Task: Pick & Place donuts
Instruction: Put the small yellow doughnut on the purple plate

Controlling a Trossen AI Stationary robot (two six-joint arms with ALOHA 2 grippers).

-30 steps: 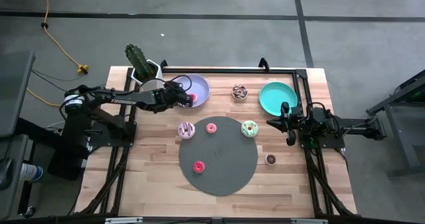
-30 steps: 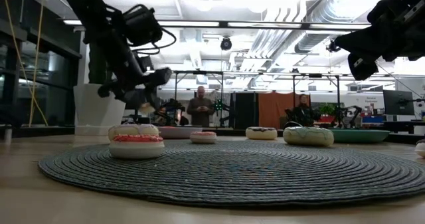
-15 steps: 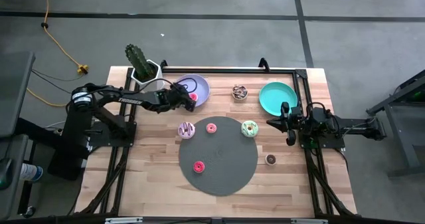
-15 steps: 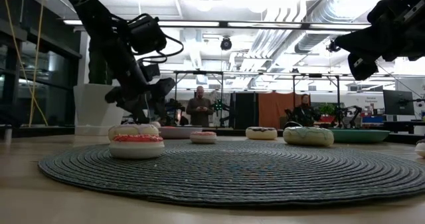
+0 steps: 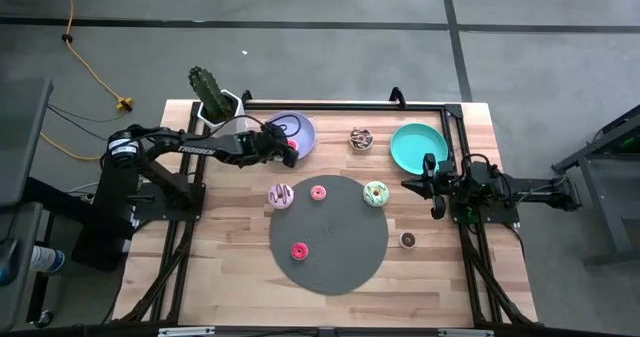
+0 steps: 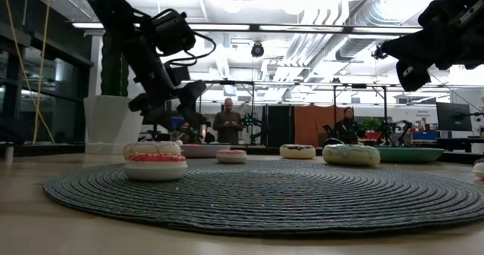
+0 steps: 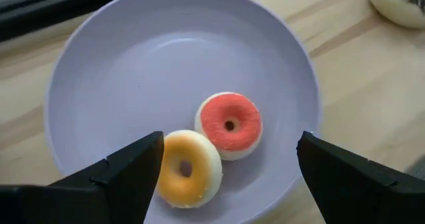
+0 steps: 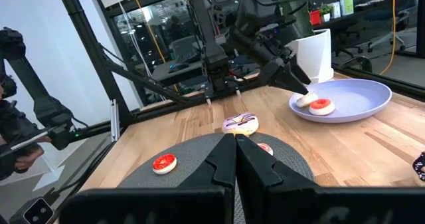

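Observation:
My left gripper (image 7: 229, 159) (image 5: 284, 150) hangs open over the lavender plate (image 7: 133, 58) (image 5: 301, 129), pointing slantwise down. On the plate's floor below it lie an orange donut (image 7: 188, 167) and a red donut (image 7: 230, 123), flat and side by side. A white-purple sprinkled donut (image 5: 281, 194), a pink donut (image 5: 318, 192), a green donut (image 5: 375, 192) and another red donut (image 5: 299, 250) lie on the dark grey mat (image 5: 340, 237). My right gripper (image 8: 234, 159) (image 5: 437, 189) is shut and waits at the table's right side.
A teal plate (image 5: 418, 145) sits at the far right. A brown donut (image 5: 360, 137) lies between the plates, and another (image 5: 408, 239) lies on the wood right of the mat. A potted cactus (image 5: 213, 95) stands at the far left corner. People are in the room beyond.
My left gripper has opened over the lavender plate and rolled a little about its own axis. The orange donut that was between its fingers now lies on the plate beside the red one.

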